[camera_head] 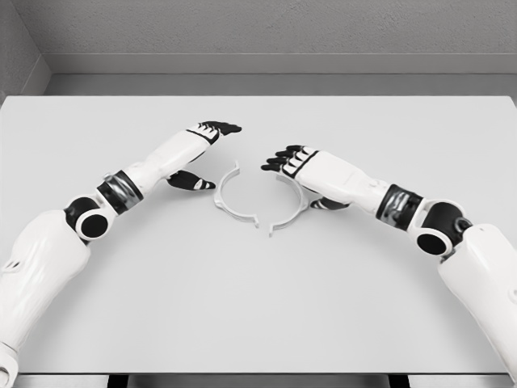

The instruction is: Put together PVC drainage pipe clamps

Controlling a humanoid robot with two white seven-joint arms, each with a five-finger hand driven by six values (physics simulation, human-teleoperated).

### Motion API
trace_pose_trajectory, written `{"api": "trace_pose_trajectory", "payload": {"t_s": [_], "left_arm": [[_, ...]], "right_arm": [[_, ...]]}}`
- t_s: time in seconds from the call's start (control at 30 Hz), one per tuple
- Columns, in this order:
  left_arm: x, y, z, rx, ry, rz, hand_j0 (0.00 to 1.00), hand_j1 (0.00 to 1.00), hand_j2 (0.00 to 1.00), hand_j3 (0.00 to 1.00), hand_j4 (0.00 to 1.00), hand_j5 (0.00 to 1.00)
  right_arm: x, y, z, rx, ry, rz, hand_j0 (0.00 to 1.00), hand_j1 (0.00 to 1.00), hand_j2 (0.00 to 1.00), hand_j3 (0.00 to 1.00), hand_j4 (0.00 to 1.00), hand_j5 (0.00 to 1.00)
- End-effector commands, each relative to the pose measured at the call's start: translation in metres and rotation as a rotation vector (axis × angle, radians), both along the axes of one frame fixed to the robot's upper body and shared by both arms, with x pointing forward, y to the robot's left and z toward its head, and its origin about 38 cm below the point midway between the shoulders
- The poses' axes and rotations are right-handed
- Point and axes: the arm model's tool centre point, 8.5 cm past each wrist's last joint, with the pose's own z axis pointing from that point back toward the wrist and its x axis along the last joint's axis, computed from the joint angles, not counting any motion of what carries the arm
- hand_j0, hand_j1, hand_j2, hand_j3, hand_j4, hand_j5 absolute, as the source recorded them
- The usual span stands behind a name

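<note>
Both hands, left hand (212, 132) and right hand (292, 160), released; press clamp halves (229, 196) (292, 212) together squarely on desk (258, 307).

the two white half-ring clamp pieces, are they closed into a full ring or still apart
Apart. The left white half-ring clamp piece and the right white half-ring clamp piece lie flat on the white table, curves facing, with a gap between their near ends.

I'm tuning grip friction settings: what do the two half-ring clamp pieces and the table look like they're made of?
Left clamp half and right clamp half: likely rigid white plastic, thin curved bands with end tabs and a matte, unshiny look. Table: smooth matte light-grey surface, with no grain or reflection; the material is unclear in this render.
</note>
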Motion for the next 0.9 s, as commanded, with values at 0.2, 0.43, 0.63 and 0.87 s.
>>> {"api": "trace_pose_trajectory", "payload": {"t_s": [0.2, 0.43, 0.63, 0.87], "left_arm": [[-0.002, -0.007, -0.001, -0.017, 0.003, -0.008, 1.00, 1.00, 1.00, 1.00, 1.00, 1.00], [-0.004, -0.016, -0.004, -0.018, 0.004, -0.021, 1.00, 1.00, 1.00, 1.00, 1.00, 1.00], [-0.005, -0.017, -0.004, -0.019, 0.005, -0.024, 1.00, 1.00, 1.00, 1.00, 1.00, 1.00], [-0.006, -0.021, -0.006, -0.014, 0.003, -0.032, 1.00, 1.00, 1.00, 1.00, 1.00, 1.00]], "right_arm": [[-0.003, 0.014, -0.003, 0.010, 0.012, 0.020, 1.00, 1.00, 1.00, 1.00, 1.00, 1.00], [0.002, 0.002, 0.007, 0.013, -0.009, -0.003, 1.00, 1.00, 1.00, 1.00, 1.00, 1.00], [0.017, -0.078, 0.048, 0.022, -0.100, -0.177, 1.00, 1.00, 1.00, 1.00, 1.00, 1.00], [-0.032, -0.138, 0.092, 0.104, -0.249, -0.279, 1.00, 1.00, 1.00, 1.00, 1.00, 1.00]]}}
